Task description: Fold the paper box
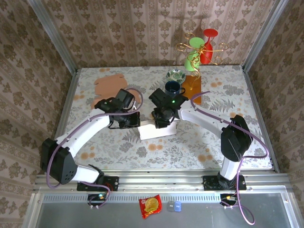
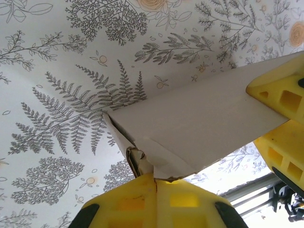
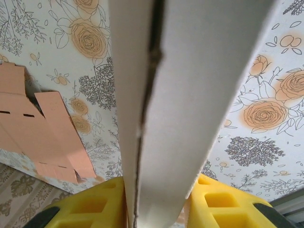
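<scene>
At the worktop's (image 1: 237, 90) centre: white paper box (image 1: 154, 132), part-folded. Left end effector (image 2: 154, 183) fully closed on a corner flap; right end effector (image 3: 159, 190) clamped across a doubled panel. Step, apparently: creasing walls. Next calls for steady, tear-free pressing.

Floral-print table (image 1: 142, 152): flat salmon cardboard blank (image 1: 108, 85) far left; patterned ceramic bowl (image 1: 176, 75), dark blue cup (image 1: 172, 87), orange rectangular board (image 1: 192, 86) far centre.
</scene>
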You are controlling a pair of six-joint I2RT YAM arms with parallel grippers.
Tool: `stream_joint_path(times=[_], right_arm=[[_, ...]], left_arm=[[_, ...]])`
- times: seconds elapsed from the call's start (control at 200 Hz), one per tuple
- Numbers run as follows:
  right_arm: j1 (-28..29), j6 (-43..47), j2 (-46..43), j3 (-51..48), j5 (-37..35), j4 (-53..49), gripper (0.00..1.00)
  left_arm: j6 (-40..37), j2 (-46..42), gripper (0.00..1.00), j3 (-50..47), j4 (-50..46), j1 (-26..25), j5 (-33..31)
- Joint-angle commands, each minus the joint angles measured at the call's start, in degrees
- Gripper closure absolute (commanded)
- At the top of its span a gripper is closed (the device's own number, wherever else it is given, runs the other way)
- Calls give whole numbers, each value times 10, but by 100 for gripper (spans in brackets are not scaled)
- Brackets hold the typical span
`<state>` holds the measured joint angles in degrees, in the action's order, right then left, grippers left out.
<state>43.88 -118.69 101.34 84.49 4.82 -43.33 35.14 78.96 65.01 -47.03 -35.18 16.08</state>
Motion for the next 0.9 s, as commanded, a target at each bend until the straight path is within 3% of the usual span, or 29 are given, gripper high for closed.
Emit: stream_joint_path(times=[0.0,0.895], right_arm=[[-2,-63,-9,-23,-22,-14,67],[-3,-39,-35,-59,-39,10,63]], left_arm=[[33,-13,100,-18,11,-9,-9],[-2,-34,99,-8,-50,14,-48]])
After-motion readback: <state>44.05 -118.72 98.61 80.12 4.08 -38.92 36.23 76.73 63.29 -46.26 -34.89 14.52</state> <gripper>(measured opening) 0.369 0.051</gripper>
